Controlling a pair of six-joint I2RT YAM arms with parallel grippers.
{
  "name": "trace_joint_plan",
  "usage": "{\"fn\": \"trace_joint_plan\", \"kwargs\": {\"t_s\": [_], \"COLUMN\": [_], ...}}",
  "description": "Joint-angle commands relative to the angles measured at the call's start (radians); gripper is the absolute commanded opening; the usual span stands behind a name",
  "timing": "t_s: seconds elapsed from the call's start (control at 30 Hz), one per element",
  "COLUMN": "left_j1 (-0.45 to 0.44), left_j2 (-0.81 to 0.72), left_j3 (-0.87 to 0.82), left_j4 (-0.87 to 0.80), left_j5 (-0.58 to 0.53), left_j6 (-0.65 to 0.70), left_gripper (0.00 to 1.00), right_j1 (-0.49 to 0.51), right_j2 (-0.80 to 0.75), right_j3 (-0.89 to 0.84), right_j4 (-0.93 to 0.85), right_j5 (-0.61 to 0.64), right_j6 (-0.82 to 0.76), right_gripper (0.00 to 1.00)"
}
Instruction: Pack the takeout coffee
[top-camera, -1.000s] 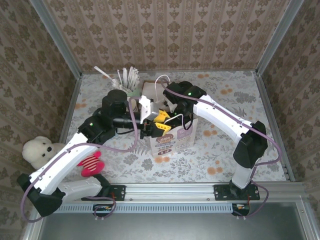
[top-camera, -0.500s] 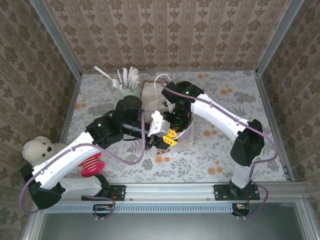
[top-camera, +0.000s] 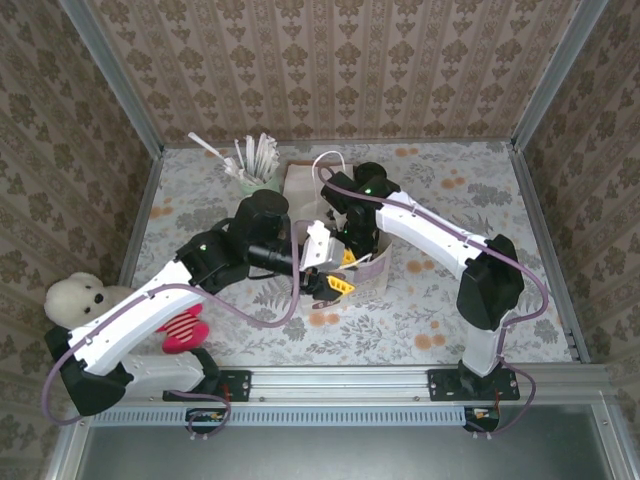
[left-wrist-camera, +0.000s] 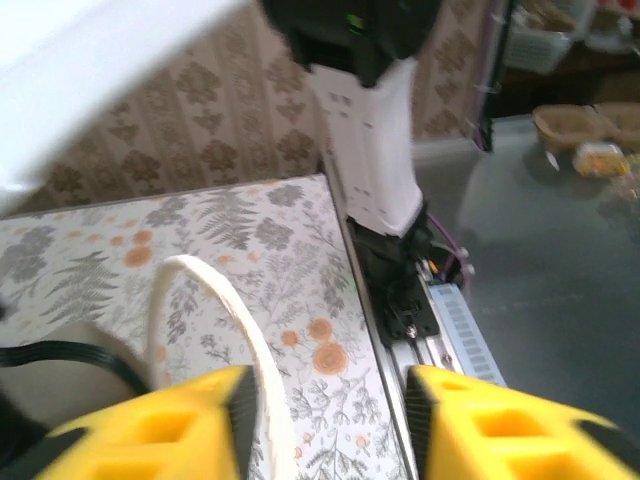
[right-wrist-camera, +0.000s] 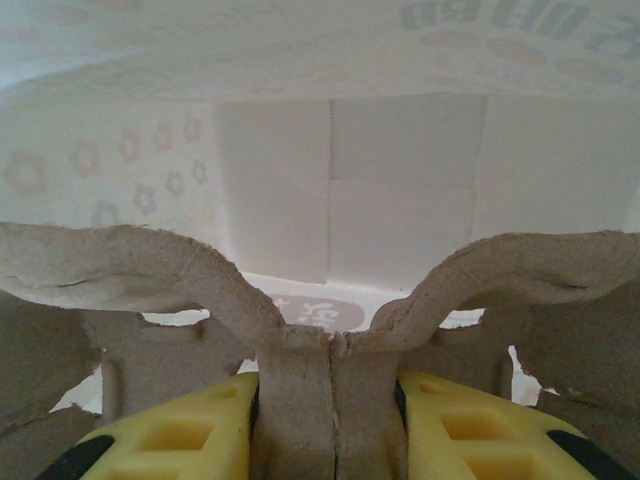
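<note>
Far left, a cream teddy bear (top-camera: 75, 298) sits at the edge of the floral worktop (top-camera: 440, 300), with a red striped soft toy (top-camera: 183, 330) just beside it, under the left arm (top-camera: 150, 310). That arm reaches in towards the middle. Behind its elbow, near the back wall, stands a pale green cup of wrapped straws (top-camera: 258, 178).

The left claw (left-wrist-camera: 325, 385) hangs at the near left side of a white printed paper bag (top-camera: 372, 272) in the centre of the worktop. Its yellow fingers (left-wrist-camera: 150, 430) stand well apart with nothing pinched between them. The bag's white cord handle (left-wrist-camera: 215, 300) loops up and runs down close against the inside of one finger (touching or not, I cannot make out), and the rest of the gap is bare.

The right claw (right-wrist-camera: 328, 395) is down inside the bag from above. Its two yellow fingers are pressed together on the upright centre rib of a brown moulded-pulp cup carrier (right-wrist-camera: 150, 260), whose two wings curl out to either side above them. The white inner walls of the bag stand close behind the carrier, with the outer print showing faintly through.

Where the takeout coffee itself stands I cannot tell from here.

On the right, the right arm (top-camera: 440, 235) arches from its base at the near edge, up and over to the bag's mouth.
</note>
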Motion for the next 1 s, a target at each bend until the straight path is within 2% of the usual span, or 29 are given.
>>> {"fn": "trace_joint_plan", "kwargs": {"t_s": [0.0,0.1,0.17,0.3,0.37,0.43,0.53,0.63,0.73,0.97], "left_j1": [0.063,0.135,0.184,0.290,0.327,0.341,0.341,0.336,0.333,0.312], "left_j2": [-0.094,-0.182,-0.221,-0.222,-0.187,-0.148,-0.108,-0.097,-0.089,-0.043], "left_j3": [-0.039,-0.126,-0.166,-0.145,-0.081,-0.022,0.026,0.020,0.013,0.029], "left_j4": [0.128,0.232,0.264,0.150,-0.002,-0.144,-0.259,-0.272,-0.290,-0.315], "left_j5": [-0.064,-0.178,-0.296,-0.507,-0.621,-0.684,-0.660,-0.600,-0.594,-0.535], "left_j6": [-0.132,-0.254,-0.339,-0.532,-0.631,-0.701,-0.772,-0.831,-0.871,-0.861], "left_gripper": [0.62,0.92,1.00,1.00,1.00,1.00,1.00,0.99,0.97,0.90], "right_j1": [0.011,0.012,0.015,0.021,0.028,0.034,0.042,0.046,0.049,0.054], "right_j2": [-0.045,-0.051,-0.050,-0.042,-0.039,-0.040,-0.041,-0.041,-0.044,-0.038], "right_j3": [-0.034,-0.051,-0.055,-0.056,-0.058,-0.060,-0.067,-0.075,-0.083,-0.089], "right_j4": [0.045,0.065,0.073,0.087,0.095,0.099,0.107,0.118,0.132,0.132], "right_j5": [0.053,0.058,0.061,0.084,0.106,0.137,0.167,0.187,0.196,0.207], "right_j6": [-0.023,-0.048,-0.063,-0.068,-0.072,-0.078,-0.079,-0.073,-0.068,-0.067], "right_gripper": [0.36,0.36,0.36,0.36,0.36,0.36,0.36,0.36,0.36,0.36]}}
